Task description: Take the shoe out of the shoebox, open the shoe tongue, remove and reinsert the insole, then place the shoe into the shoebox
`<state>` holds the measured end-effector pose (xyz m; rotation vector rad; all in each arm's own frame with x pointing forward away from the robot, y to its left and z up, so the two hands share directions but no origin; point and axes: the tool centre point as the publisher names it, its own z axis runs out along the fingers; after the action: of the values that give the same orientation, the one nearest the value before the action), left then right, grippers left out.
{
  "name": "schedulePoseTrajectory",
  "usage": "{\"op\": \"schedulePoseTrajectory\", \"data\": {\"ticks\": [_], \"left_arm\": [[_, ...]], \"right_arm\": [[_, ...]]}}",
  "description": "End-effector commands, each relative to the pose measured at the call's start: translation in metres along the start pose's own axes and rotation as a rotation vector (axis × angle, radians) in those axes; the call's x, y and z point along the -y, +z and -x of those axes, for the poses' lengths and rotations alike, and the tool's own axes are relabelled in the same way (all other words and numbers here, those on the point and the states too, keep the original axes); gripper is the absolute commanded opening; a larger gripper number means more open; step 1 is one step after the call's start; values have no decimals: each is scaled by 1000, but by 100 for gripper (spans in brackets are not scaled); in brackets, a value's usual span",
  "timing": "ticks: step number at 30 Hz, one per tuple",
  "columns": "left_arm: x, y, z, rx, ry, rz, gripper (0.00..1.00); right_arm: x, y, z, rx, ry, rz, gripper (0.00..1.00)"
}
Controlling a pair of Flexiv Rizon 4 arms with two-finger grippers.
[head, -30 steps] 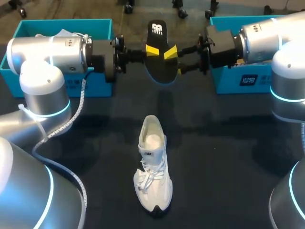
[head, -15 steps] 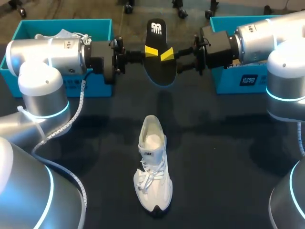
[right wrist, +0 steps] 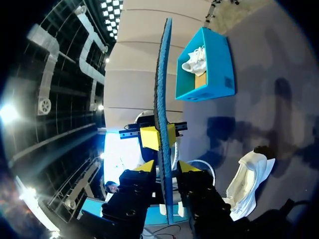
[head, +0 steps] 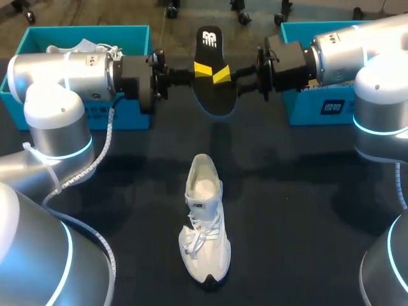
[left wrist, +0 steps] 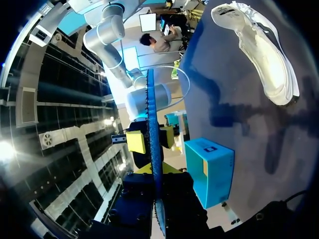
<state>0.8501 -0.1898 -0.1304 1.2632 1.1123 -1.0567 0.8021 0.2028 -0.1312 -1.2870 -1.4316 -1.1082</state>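
A black insole (head: 213, 80) with a blue underside hangs in the air above the back of the table, seen edge-on in both wrist views (left wrist: 152, 119) (right wrist: 162, 74). My left gripper (head: 202, 68) (left wrist: 155, 173) is shut on its left edge. From the other side my right gripper (head: 222, 75) (right wrist: 165, 167) straddles the right edge, open, with a thin gap on each side of the insole. The white shoe (head: 205, 220) (left wrist: 259, 55) (right wrist: 246, 181) lies on the black table near the front, toe toward the front edge, its mouth wide open.
A teal shoebox (head: 131, 38) (right wrist: 219, 74) stands at the back left behind my left arm, with another white shoe (head: 86, 46) inside. A second teal box (head: 306, 105) (left wrist: 212, 169) sits at the back right under my right arm.
My right gripper has slid left onto the insole's right edge and its fingers have narrowed around it. The left gripper, insole and shoe have stayed put.
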Motion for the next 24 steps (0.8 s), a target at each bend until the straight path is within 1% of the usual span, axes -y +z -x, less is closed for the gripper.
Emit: {"op": "schedulePoseTrajectory", "data": {"ticks": [1,8,14,17,18,19,24], "left_arm": [[1,0,-1,2,4,0,0],[1,0,0,2,7,0,0],[0,0,0,2,8,0,0],[0,0,0,3,7,0,0],[0,0,0,3,7,0,0],[-1,0,-1,2,7,-1,0],[0,1,-2,-3,-4,-5,0]], "right_arm": [[1,2,0,2,-1,4,16],[0,2,1,0,0,6,20],[0,1,1,1,0,9,20],[0,1,1,1,0,10,16],[0,0,2,1,-1,10,4],[-1,1,2,1,-1,9,0],[-2,0,3,8,-1,19,0]]}}
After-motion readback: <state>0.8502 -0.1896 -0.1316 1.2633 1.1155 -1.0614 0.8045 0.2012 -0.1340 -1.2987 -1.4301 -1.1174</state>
